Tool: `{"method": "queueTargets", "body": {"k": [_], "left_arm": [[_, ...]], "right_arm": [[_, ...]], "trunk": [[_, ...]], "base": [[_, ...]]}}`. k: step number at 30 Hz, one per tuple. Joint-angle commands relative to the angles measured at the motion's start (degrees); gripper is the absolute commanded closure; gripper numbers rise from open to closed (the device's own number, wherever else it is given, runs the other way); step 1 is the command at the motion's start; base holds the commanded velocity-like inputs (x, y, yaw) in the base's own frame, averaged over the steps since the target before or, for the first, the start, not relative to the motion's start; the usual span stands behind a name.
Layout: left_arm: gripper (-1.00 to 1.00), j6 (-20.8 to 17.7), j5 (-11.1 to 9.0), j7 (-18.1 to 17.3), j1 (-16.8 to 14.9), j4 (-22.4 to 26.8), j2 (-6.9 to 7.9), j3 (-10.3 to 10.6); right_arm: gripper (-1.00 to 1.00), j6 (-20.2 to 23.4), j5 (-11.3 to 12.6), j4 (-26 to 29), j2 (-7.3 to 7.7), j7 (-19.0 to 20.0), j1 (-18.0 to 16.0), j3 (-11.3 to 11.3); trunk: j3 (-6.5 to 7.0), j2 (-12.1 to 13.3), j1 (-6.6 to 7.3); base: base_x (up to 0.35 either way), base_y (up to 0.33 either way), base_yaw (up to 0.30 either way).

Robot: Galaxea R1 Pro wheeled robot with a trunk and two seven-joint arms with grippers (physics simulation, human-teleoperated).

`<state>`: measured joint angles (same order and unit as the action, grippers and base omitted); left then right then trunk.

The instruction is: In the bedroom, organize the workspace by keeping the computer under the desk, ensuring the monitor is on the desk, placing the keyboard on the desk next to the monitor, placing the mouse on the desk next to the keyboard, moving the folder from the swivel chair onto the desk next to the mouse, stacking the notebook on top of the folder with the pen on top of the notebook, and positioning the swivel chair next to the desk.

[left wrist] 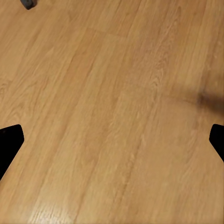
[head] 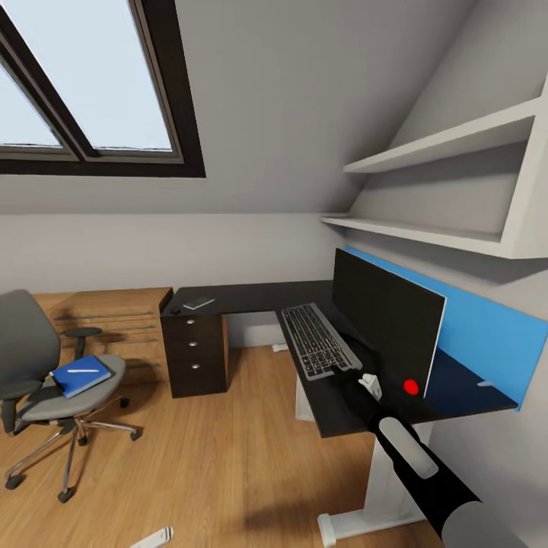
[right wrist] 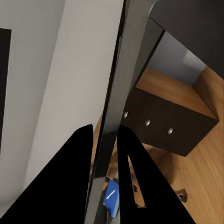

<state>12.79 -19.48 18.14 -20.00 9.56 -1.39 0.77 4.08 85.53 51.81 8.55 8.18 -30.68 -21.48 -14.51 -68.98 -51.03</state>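
On the long black L-shaped surface the right pincer sits at the near end of the keyboard, in front of the wide flat black monitor; right wrist view shows its two dark fingers nearly closed on the thin keyboard, seen edge-on, so it looks clamped on the keyboard, likely to place it on the surface next to the monitor. Slim black keyboard with pale keys is just beside the monitor, in front of it, close to where the task wants it. Small dark mouse and a thin grey flat item, possibly the notebook, rest on the far wing above the round-knobbed drawers, well apart from the keyboard

Grey padded swivel chair with chrome star base stands well away from the surface, carrying the flat bright blue folder with a slim white pen on top, so the folder move is not yet done. Left pincer hangs over the bare wooden floor, fingertips wide apart, holding nothing, idle while the right arm works. Computer tower can't be made out
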Motion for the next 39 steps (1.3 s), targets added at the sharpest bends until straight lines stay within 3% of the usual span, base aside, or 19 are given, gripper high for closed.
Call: {"method": "queueTargets", "body": {"k": [1, 16, 30, 39], "left_arm": [[-1.00, 0.21, -0.29, 0.14, -0.04, -0.01, -0.01, 0.11], [-1.00, 0.21, -0.29, 0.14, -0.04, -0.01, -0.05, 0.11], [-1.00, 0.29, -0.28, 0.15, -0.04, -0.25, -0.38, 0.06], [-1.00, 0.30, -0.29, 0.14, -0.04, -0.25, -0.37, 0.02]], "right_arm": [[1.00, 0.05, 0.69, -0.02, 0.06, 0.33, -0.07, -0.15], [1.00, 0.07, 0.83, -2.00, 0.14, 0.44, -0.08, -0.03], [1.00, -0.19, 0.51, -3.39, -0.04, 0.28, 0.01, -0.14], [1.00, -0.13, 0.59, -3.39, -0.03, 0.34, 0.01, -0.15]], "trunk": [[-0.26, -0.46, -0.23], [-2.95, -6.48, -3.52], [-2.95, -6.47, -3.52], [-2.95, -6.47, -3.52]], "base": [[0.000, 0.000, 0.000], [0.000, 0.000, 0.000], [0.006, 0.000, 0.000], [0.233, 0.000, 0.000]]}}
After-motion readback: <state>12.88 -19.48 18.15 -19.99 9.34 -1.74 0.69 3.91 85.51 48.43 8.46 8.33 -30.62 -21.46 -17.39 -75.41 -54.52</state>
